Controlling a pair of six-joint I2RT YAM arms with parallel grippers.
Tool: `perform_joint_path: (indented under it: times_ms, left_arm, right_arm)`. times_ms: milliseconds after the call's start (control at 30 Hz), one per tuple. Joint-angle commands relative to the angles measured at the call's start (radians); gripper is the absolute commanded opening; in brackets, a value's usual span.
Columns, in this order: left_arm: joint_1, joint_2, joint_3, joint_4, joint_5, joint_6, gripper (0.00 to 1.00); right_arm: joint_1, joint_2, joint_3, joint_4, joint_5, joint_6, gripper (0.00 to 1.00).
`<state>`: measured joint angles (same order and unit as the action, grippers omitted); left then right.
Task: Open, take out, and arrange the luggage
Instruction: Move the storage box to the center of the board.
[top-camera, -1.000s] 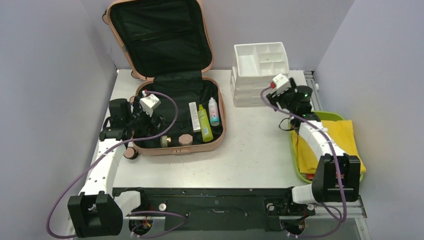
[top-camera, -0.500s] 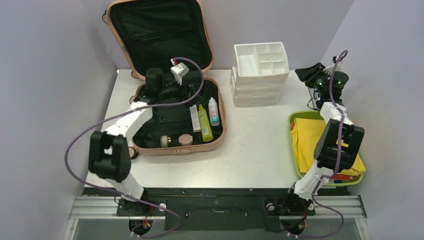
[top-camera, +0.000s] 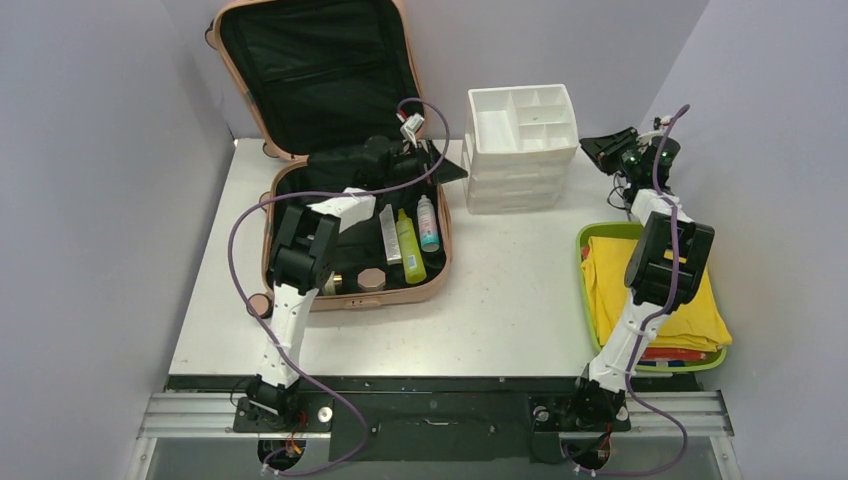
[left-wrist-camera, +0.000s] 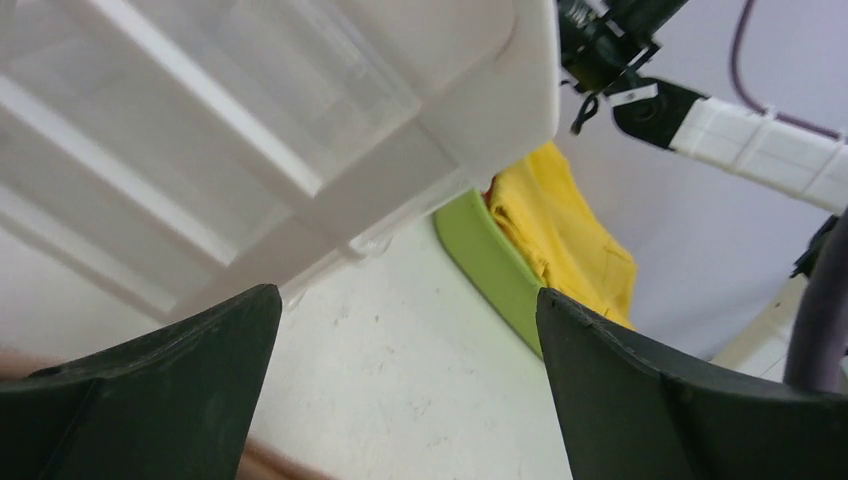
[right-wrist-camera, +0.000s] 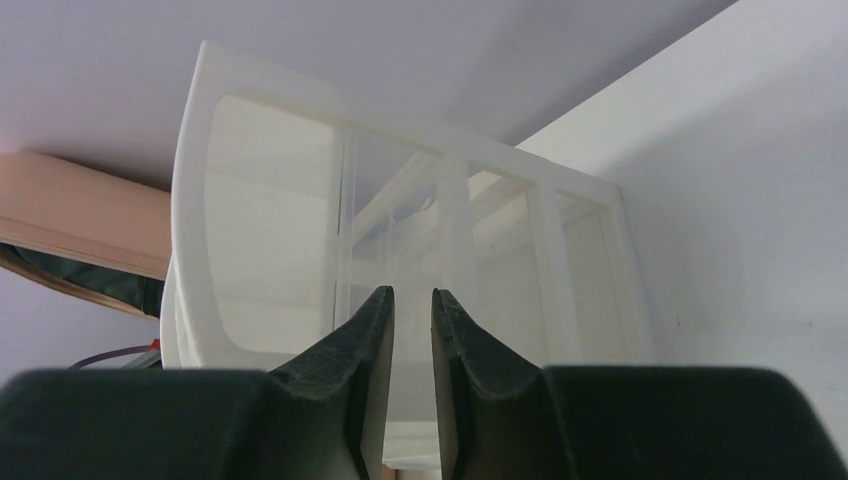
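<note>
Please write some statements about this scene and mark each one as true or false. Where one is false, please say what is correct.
1. The suitcase is open. True.
2. The left fingers hold a bottle. False: they are spread wide and hold nothing.
3. A yellow cloth lies in the green tray. True.
4. The white organizer stands inside the suitcase. False: it stands on the table, to the right of the suitcase.
5. The green bottle lies on the table. False: it lies inside the suitcase.
</note>
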<state>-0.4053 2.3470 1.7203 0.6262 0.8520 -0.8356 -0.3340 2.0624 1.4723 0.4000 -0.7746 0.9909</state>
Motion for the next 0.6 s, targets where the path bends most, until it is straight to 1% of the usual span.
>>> perform_joint_path:
  times_ms: [0, 100, 200, 300, 567]
  left_arm:
    - [-0.015, 0.063, 0.137, 0.266, -0.001, -0.207, 0.98]
    - [-0.021, 0.093, 0.168, 0.327, -0.011, -0.257, 1.0]
    - [-0.032, 0.121, 0.193, 0.335, -0.012, -0.269, 1.0]
    - [-0.038, 0.148, 0.215, 0.347, -0.011, -0.285, 0.95]
    - [-0.055, 0.165, 0.214, 0.395, -0.003, -0.33, 0.91]
  right_arm:
    - [0.024, 0.021, 0.074, -0.022, -0.022, 0.014, 0.16]
    - [0.028, 0.028, 0.063, -0.046, -0.041, 0.002, 0.15]
    - [0.028, 0.02, 0.034, -0.056, -0.058, -0.016, 0.15]
    - [0.029, 0.02, 0.01, -0.082, -0.083, -0.041, 0.13]
    - [0.04, 0.027, 0.009, -0.151, -0.138, -0.133, 0.12]
